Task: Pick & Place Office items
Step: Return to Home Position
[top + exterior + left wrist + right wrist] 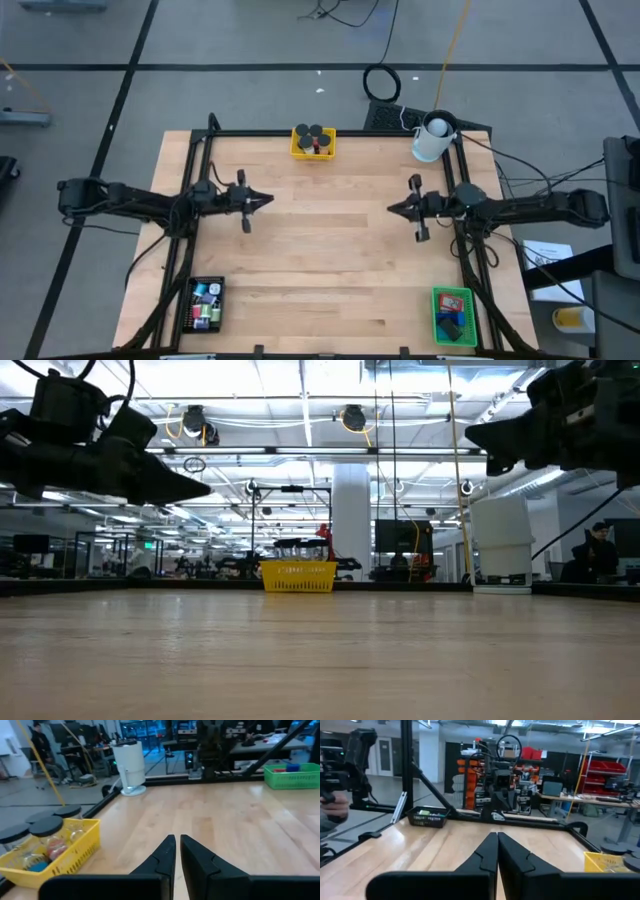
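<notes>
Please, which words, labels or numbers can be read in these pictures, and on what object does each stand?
None can be read.
Yellow tray: pale marks on its front, too blurred.
Paper sheet beside the table: print too small.

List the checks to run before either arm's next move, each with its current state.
1. Left gripper shut and empty: ok.
2. Right gripper shut and empty: ok.
3. Both grippers raised off the table: ok, per the low view.
4. Office items sit inside the yellow tray, black tray and green tray: ok.
5. White cup upright at the far right corner: ok.
6. Exact count of items in each tray: cannot tell.
</notes>
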Controlling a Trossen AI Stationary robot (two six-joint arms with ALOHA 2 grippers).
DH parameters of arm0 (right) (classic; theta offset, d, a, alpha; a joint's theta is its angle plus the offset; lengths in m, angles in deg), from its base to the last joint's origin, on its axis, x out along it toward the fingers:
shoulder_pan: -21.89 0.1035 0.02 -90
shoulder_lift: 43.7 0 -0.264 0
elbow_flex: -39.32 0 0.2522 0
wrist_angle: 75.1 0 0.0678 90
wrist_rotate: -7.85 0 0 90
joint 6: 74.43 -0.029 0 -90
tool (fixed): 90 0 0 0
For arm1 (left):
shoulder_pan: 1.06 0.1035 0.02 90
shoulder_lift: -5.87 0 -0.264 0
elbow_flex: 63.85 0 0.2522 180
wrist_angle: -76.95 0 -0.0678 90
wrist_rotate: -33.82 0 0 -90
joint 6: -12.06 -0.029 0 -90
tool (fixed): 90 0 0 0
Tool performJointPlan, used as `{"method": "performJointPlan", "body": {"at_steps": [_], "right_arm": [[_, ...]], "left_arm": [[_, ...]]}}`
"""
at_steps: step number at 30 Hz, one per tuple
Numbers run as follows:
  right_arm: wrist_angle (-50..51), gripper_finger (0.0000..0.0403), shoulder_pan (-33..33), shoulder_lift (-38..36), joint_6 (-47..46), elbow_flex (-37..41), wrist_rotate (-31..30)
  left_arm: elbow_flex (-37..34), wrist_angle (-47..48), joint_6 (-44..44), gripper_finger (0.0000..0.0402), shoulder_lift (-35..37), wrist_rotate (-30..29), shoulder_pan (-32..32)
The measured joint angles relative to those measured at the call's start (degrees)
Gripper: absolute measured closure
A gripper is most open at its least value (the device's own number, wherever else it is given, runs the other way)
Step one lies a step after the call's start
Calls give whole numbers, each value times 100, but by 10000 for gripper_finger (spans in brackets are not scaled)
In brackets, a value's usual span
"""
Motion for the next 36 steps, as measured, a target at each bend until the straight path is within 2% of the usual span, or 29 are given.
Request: {"method": "performJointPlan", "body": {"at_steps": [7, 14, 19, 28, 33, 36], "right_arm": [[36, 403, -197, -64, -272, 9, 0], [67, 403, -432, -105, -200, 15, 36], [311, 403, -819, -335, -251, 17, 538], [1032, 403, -1395, -935, -100, 20, 686], [1300, 403, -1671, -1246, -93, 20, 1174], [1350, 403, -1796, -1376, -121, 20, 1241]], "left_arm": [[0, 285, 162, 366, 317, 1016, 635], [0, 899, 264, 366, 745, 1477, 1244], [0, 1002, 322, 366, 1087, 1913, 1572], [0, 1759, 414, 366, 1694, 1936, 1966], [0, 1957, 373, 366, 2179, 2179, 2068], [0, 2256, 346, 366, 2473, 2180, 2198]]}}
